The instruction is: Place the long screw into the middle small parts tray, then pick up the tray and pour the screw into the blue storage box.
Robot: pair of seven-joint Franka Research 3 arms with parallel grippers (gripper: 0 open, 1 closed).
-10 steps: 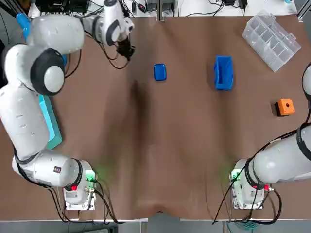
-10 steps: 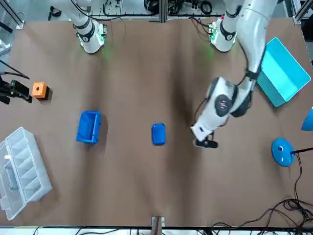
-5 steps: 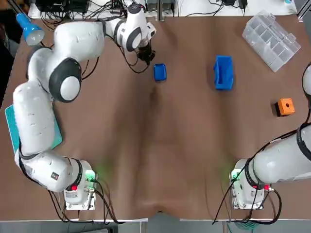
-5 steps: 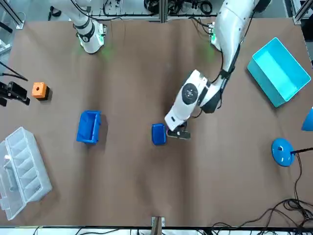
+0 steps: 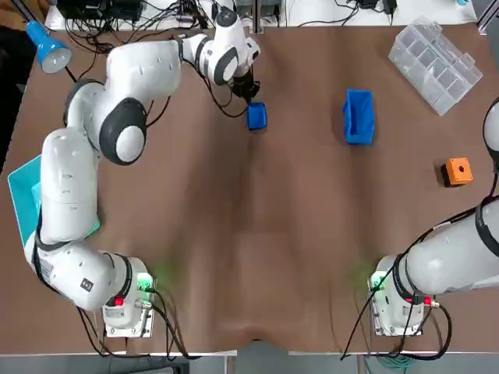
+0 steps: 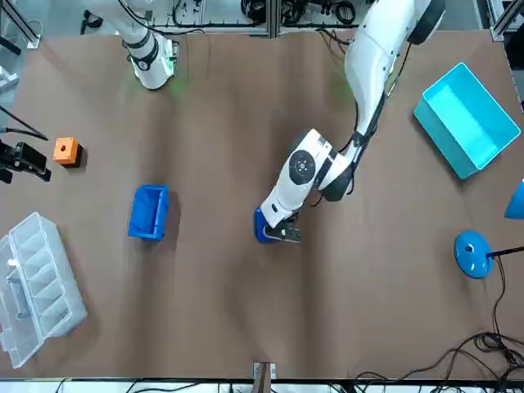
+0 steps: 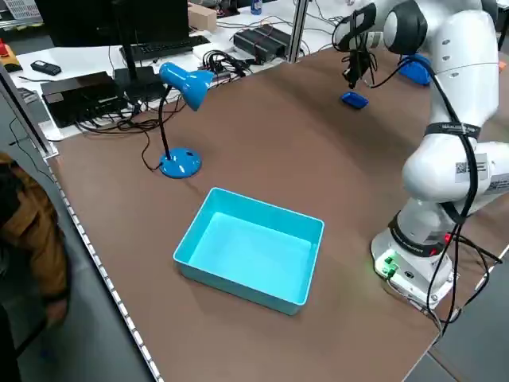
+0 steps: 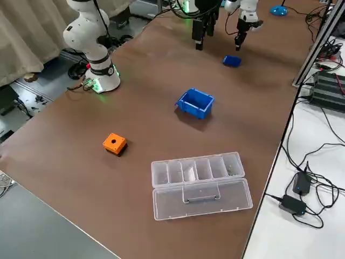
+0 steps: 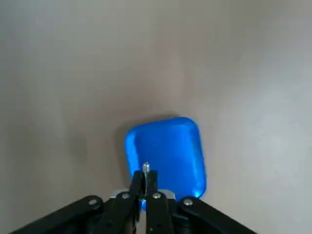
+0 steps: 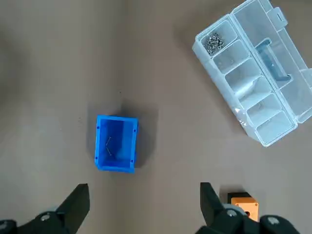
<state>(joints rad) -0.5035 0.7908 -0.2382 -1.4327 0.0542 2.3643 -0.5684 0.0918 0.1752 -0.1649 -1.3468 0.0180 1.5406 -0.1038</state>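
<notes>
Blue tray (image 5: 256, 116): small and rounded, flat on the brown table (image 5: 257, 234), toward 12 o'clock from the table's middle in our top view.
Left gripper (image 9: 146, 180): just above the tray's edge, fingers pinched almost together on the long screw (image 9: 146, 168).
Long screw: a bright end shows between the pads; we think it hangs clear of the tray, but cannot be sure.
Blue storage box (image 5: 359, 117): at 3 o'clock from the tray, well apart.
Right gripper (image 10: 144, 207): high above the table, fingers spread wide, holding nothing.
</notes>
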